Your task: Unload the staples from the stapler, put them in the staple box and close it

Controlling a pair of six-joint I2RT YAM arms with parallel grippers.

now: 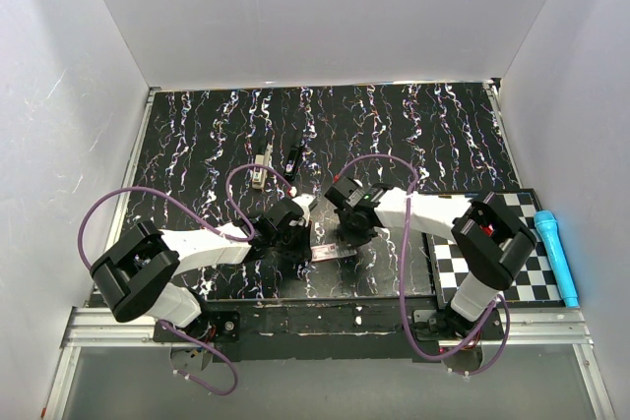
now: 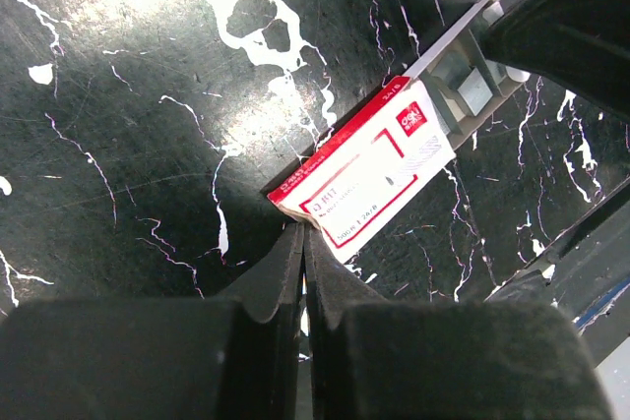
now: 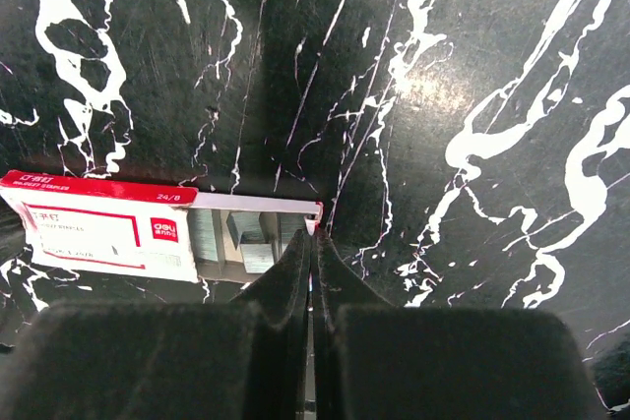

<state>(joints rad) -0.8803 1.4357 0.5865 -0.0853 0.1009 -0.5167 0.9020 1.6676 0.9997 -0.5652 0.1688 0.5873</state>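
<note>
- While crowding staple box (image 1: pixel 333 254) mid-frame, top view: apart from stapler (image 1: pixel 258 172), upper left of centre.
- Left wrist: left gripper (image 2: pixel 302 231) shut, tips at box corner; hold unclear.
- Right wrist: right gripper (image 3: pixel 313 233) shut at tray (image 3: pixel 256 204) end; box prep, probably; stapler next.

Bright overhead light puts soft glare on the glossy black surface (image 2: pixel 118 145) in both wrist views, where the left pincer (image 2: pixel 301 233) and right pincer (image 3: pixel 313 238) loom dark and blurred.

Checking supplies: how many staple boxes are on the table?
1: the staple box lies between the left gripper and the right gripper, its inner tray partly slid out. Others may be hidden.
</note>
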